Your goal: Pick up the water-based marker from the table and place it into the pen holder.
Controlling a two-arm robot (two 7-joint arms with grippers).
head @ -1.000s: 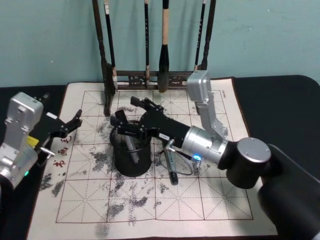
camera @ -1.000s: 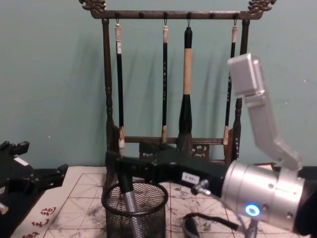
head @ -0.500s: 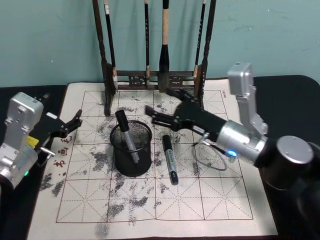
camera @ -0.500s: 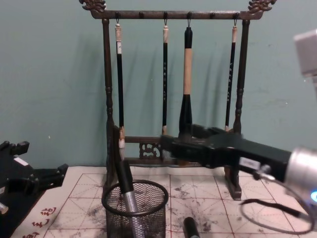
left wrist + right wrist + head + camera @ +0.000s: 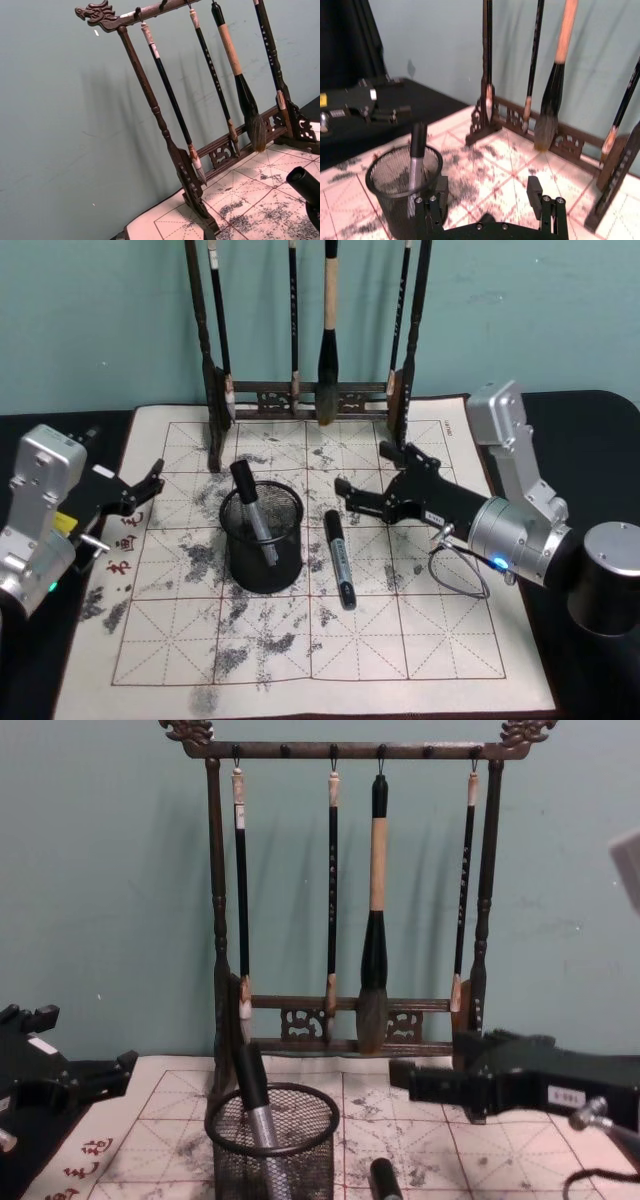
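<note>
One marker (image 5: 252,515) leaned inside the pen holder (image 5: 262,565), left of centre; I judged it placed. Second marker (image 5: 338,558) lay on the table (image 5: 400,640) just right, perhaps pending. My right gripper (image 5: 365,472) hung open and empty right of centre; left gripper (image 5: 146,491) sat parked open at left edge.

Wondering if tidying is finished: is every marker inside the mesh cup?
No, one black marker lies flat on the mat beside the pen holder.

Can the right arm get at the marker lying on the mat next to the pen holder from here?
Probably yes: the right gripper hangs open close to the marker, nothing lies between them, and the pen holder stands apart on the marker's other side.
</note>
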